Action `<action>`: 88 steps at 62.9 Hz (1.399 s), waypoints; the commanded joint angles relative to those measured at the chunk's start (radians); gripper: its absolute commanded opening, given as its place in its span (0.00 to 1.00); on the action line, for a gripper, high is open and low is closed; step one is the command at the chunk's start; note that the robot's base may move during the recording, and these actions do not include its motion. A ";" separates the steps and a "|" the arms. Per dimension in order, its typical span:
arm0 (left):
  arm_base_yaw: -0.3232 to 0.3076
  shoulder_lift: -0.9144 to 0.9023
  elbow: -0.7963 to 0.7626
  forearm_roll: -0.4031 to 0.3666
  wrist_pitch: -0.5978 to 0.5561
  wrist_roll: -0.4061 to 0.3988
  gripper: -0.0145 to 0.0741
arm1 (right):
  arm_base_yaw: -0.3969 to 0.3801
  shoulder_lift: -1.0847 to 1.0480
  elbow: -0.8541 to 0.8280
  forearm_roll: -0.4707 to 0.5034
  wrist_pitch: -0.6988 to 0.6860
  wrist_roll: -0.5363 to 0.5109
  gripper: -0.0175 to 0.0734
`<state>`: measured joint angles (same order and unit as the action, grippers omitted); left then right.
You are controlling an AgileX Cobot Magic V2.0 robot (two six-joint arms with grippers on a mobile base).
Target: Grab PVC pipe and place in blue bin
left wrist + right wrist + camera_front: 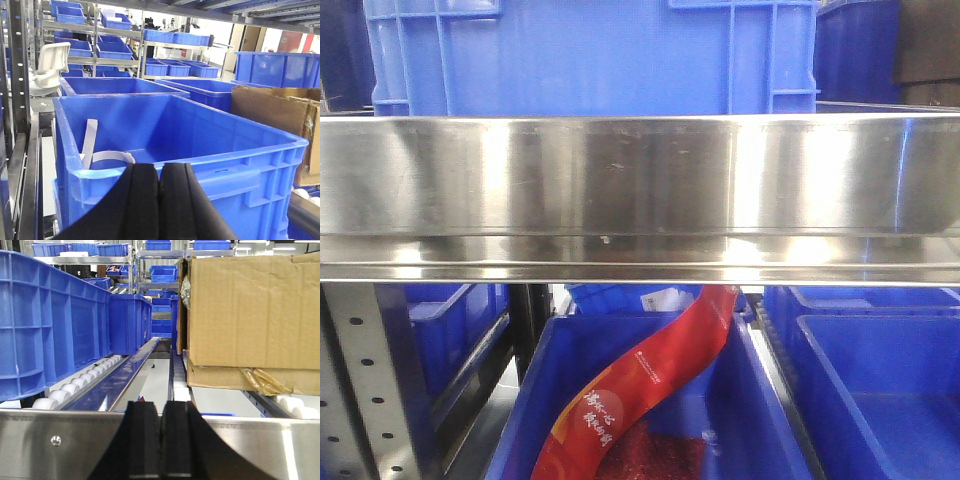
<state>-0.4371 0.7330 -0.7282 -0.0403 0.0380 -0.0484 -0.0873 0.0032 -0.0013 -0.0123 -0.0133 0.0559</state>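
While both arms hang at the racking, the scene reads thus:
Left gripper (159, 200): black fingers pressed together, holding nothing, just near of the bin's front wall.
Right gripper (161, 440): black fingers closed, empty, above a steel shelf rail (260, 445).
Large blue plastic bin (240, 170): open-topped, beside a brown cardboard box (270, 107) on its right.
White PVC pipe pieces (107, 156): inside the bin's near-left corner, against the wall.
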 commanded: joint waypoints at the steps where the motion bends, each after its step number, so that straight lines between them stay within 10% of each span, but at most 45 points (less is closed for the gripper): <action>1: -0.004 -0.007 0.001 -0.003 -0.027 -0.003 0.04 | -0.005 -0.003 0.001 -0.008 -0.017 -0.004 0.01; 43: 0.405 -0.522 0.599 0.040 -0.055 -0.003 0.04 | -0.005 -0.003 0.001 -0.008 -0.017 -0.004 0.01; 88: 0.426 -0.733 0.728 0.040 -0.010 -0.003 0.04 | -0.005 -0.003 0.001 -0.008 -0.017 -0.004 0.01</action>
<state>-0.0118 0.0059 0.0010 0.0000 0.0396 -0.0484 -0.0892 0.0032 0.0007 -0.0123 -0.0133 0.0540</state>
